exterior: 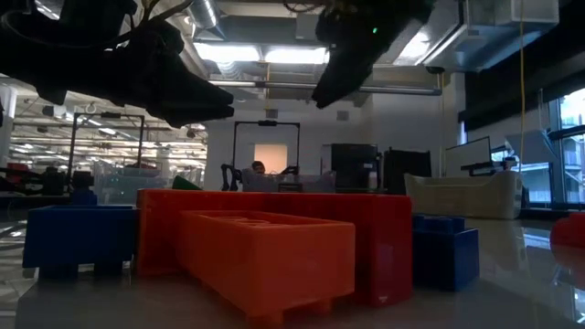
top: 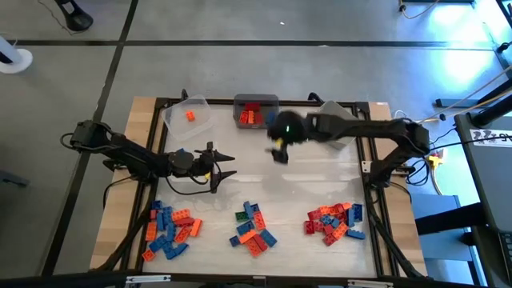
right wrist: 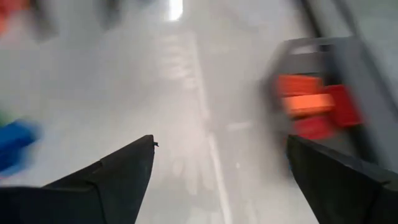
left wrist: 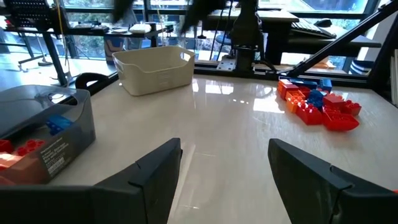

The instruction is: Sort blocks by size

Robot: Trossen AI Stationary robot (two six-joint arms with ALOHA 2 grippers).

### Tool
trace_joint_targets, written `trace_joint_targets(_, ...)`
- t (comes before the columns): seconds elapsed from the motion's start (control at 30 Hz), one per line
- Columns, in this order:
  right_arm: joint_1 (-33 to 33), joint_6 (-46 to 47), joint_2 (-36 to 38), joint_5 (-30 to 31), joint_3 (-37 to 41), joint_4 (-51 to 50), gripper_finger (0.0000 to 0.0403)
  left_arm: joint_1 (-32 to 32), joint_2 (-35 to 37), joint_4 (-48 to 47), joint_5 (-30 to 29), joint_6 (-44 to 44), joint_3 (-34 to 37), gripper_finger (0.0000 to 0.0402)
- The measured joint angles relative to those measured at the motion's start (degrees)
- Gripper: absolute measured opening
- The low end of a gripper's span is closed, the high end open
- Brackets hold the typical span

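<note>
Near edge: three heaps of blocks in a row along the front of the tabletop point(top: 320, 180) — left heap point(top: 170, 226), middle heap point(top: 253, 228), right heap point(top: 334, 222), well apart from one another, bare lanes between.
Mid tabletop: broad bare stretch between the heaps and the bins.
Left gripper point(top: 226, 166): low over the left-centre, behind the left heap, fingers part open, nothing held; open surface ahead in the left wrist view.
Right gripper point(top: 279, 152): raised over the centre, just in front of the grey bin, fingers fully apart, empty.
Far edge: clear bin point(top: 189, 117) at back left, one orange block point(top: 190, 115) inside; grey bin point(top: 257, 111) at back centre, red and orange blocks point(top: 250, 115) inside; both against the dark rear frame.
Sides: wooden margins and dark rails left and right.
</note>
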State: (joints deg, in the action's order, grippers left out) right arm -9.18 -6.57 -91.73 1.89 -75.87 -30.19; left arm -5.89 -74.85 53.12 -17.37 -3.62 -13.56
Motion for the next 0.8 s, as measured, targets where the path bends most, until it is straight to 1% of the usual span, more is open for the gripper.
trace_joint_targets(0.1, 5.8, 0.8, -0.1, 0.0, 0.3, -1.5, 0.0358, 0.0, 0.0, 0.0, 0.0, 0.0, 0.0, 0.0229)
trace_joint_targets(0.23, 12.8, 3.7, -0.1, 0.2, 2.6, 1.0, 0.0357, 0.0, 0.0, 0.0, 0.0, 0.0, 0.0, 0.0229)
trace_joint_targets(0.33, 17.2, 6.8, -0.1, 1.8, 4.6, 4.5, 0.0357, 0.0, 0.0, 0.0, 0.0, 0.0, 0.0, 0.0229)
trace_joint_targets(0.5, 23.4, 10.0, -0.2, 1.9, 9.1, 8.6, 0.0357, 0.0, 0.0, 0.0, 0.0, 0.0, 0.0, 0.0229)
trace_joint_targets(0.63, 27.8, 11.9, -0.2, 0.5, 11.7, 11.2, 0.0357, 0.0, 0.0, 0.0, 0.0, -0.3, 0.0, 0.0229)
trace_joint_targets(0.73, 30.4, 13.4, -1.4, 2.0, 12.8, 13.7, 0.0357, 0.0, 0.0, 0.0, 0.0, -0.4, 0.0, 0.0229)
trace_joint_targets(0.8, 31.7, 13.7, -3.0, 4.3, 13.0, 14.7, 0.0357, 0.0, 0.0, 0.0, 0.0, -0.4, 0.0, 0.0229)
